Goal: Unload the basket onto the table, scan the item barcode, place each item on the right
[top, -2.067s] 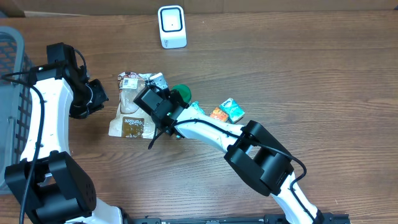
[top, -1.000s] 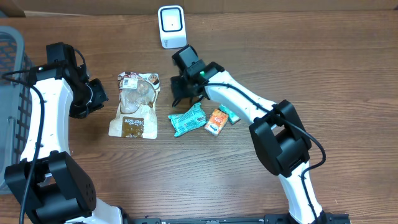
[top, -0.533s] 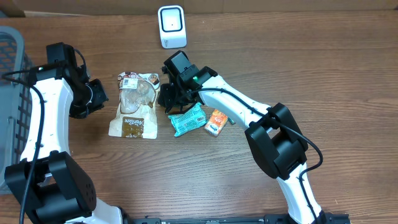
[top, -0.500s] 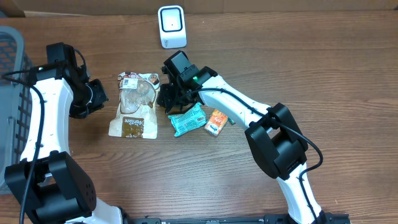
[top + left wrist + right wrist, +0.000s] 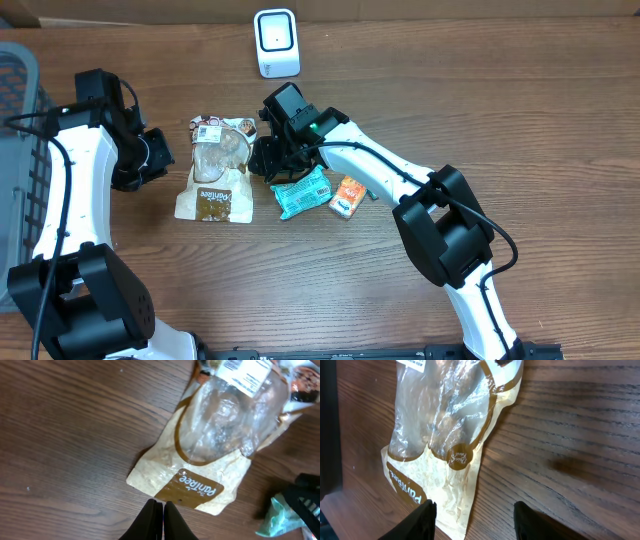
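Observation:
A white barcode scanner (image 5: 277, 42) stands at the table's back edge. A clear and tan snack bag (image 5: 216, 172) lies flat, label end toward the scanner. My right gripper (image 5: 263, 160) hovers at the bag's right edge; in the right wrist view the right gripper (image 5: 476, 512) is open, one finger over the bag (image 5: 440, 425) and the other over bare wood. My left gripper (image 5: 165, 155) sits left of the bag, and the left gripper (image 5: 163, 510) is shut on nothing, pointing at the bag's (image 5: 215, 445) lower edge.
A teal packet (image 5: 302, 192) and an orange packet (image 5: 347, 195) lie just right of the bag, under the right arm. A grey mesh basket (image 5: 15, 120) stands at the far left edge.
My right gripper has stayed near the bag's right edge, and its jaws have opened wider. The left arm and the packets have stayed put.

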Motion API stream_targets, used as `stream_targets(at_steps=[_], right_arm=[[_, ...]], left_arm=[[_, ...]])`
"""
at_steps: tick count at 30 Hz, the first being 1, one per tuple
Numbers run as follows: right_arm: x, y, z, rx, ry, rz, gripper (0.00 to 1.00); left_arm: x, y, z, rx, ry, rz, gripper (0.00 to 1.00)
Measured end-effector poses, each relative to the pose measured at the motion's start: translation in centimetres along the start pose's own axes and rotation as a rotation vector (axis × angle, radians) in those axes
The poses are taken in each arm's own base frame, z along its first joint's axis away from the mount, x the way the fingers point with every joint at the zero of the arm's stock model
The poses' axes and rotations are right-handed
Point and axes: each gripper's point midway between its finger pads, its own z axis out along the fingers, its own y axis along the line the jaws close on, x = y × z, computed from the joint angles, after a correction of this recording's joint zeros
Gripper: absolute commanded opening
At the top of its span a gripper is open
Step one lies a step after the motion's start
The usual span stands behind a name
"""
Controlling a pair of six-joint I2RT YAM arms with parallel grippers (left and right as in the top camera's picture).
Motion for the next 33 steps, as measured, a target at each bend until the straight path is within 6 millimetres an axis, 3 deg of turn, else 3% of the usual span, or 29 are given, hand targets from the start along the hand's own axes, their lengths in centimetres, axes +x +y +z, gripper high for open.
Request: stream_targets(at_steps=[7, 16, 23, 29, 33], right_arm=[[0.0, 0.0, 0.0, -0.002, -0.002, -0.001, 0.51], [-0.1, 0.1, 0.0, -0.003, -0.005, -0.002, 0.53], [-0.5, 0.1, 0.5, -0.011, -0.019, -0.010, 0.52], [-0.7, 0.0, 0.8, -0.016, -0.027, -0.013, 0.40], [-0.8, 0.1, 0.9, -0.018, -0.031, -0.016, 0.38]], left_arm=[[0.3, -1.7, 0.7, 0.094, 0.029, 0.110, 0.05], [0.3, -3.3, 5.2, 0.157, 0.115, 0.191, 0.04], [0.0, -4.2, 5.8, 0.208, 0.111, 0.198, 0.04], [0.0, -4.8, 5.8, 0.247, 0.109, 0.198, 0.04], [-0.2, -4.9, 6.8, 0.253, 0.120, 0.200, 0.04]])
